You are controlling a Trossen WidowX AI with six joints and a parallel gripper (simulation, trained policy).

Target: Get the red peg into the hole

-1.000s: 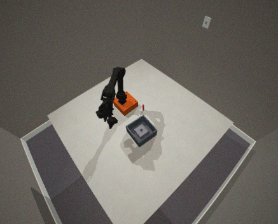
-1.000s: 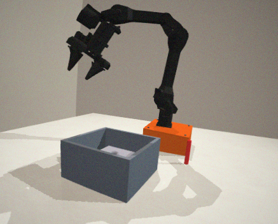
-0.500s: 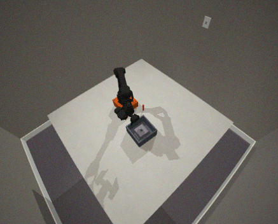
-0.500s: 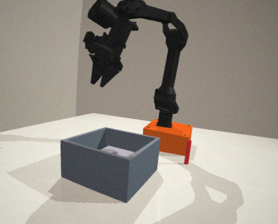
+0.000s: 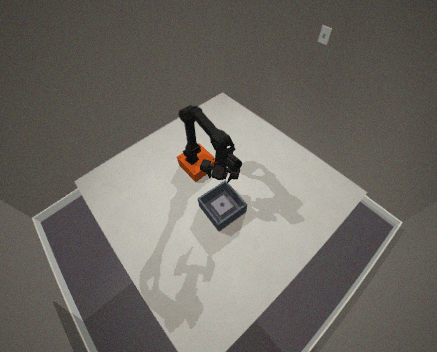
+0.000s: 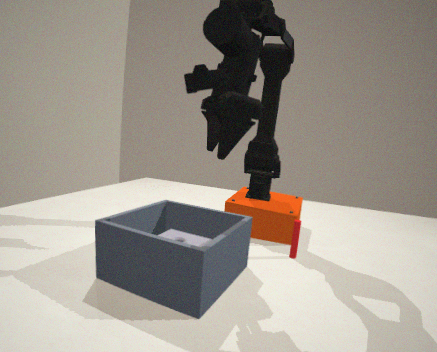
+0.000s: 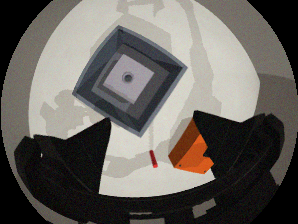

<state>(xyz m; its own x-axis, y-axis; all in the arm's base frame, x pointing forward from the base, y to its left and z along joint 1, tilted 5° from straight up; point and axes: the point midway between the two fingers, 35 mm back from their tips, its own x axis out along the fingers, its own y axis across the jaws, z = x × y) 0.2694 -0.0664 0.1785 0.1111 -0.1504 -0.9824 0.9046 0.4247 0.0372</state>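
The red peg [image 6: 295,239] [image 7: 153,159] stands upright on the table beside the orange base; in the top view it is hidden. The open grey-blue box [image 5: 209,216] [image 6: 149,270] [image 7: 92,75] stands on the table. The pale plate [image 5: 217,207] [image 6: 194,239] [image 7: 131,93] at its bottom has a hole [image 5: 222,204] [image 6: 181,240] [image 7: 128,77] with nothing in it. My gripper [image 5: 219,179] [image 6: 215,154] [image 7: 153,118] is open and empty, fingers pointing down, high above the table. In the wrist view the peg lies between the fingers' outlines, well below them.
The orange base [image 5: 196,172] [image 6: 269,227] [image 7: 187,155] of the arm stands right by the peg. The box walls rise around the plate, and one box corner points toward the base and peg side. The white table [image 5: 284,180] [image 6: 59,205] carries long arm shadows.
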